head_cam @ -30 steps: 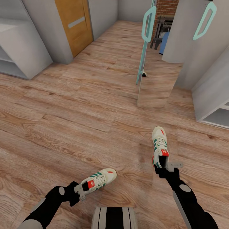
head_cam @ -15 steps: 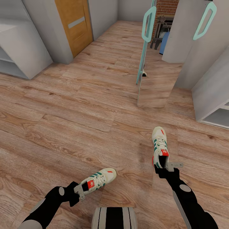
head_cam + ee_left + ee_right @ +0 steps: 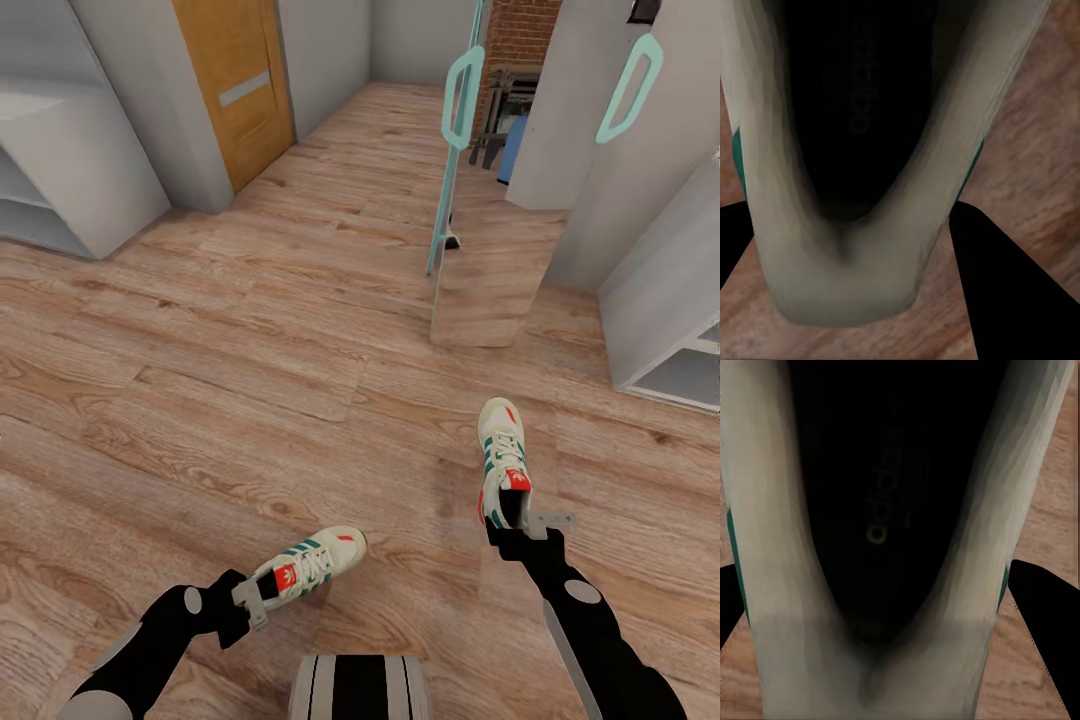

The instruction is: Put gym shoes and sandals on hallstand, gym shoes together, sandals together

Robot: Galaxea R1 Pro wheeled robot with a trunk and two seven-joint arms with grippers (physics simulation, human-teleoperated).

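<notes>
While held above the corridor floor (image 3: 250, 330), L hand (image 3: 250, 603) grips one gym shoe (image 3: 310, 568) at heel, toe fwd; R hand (image 3: 530, 528) likewise grips other gym shoe (image 3: 502, 462).

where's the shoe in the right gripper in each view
Head view: the right shoe is at lower right, toe pointing away, heel at the right gripper.
Right wrist view: the same shoe seen heel-on, dark insole with printed brand lettering, pale collar around it.
Left wrist view: not this shoe; that one is the left shoe.
Shared landmark: the wood floor, seen beside the shoe in the right wrist view.
</notes>
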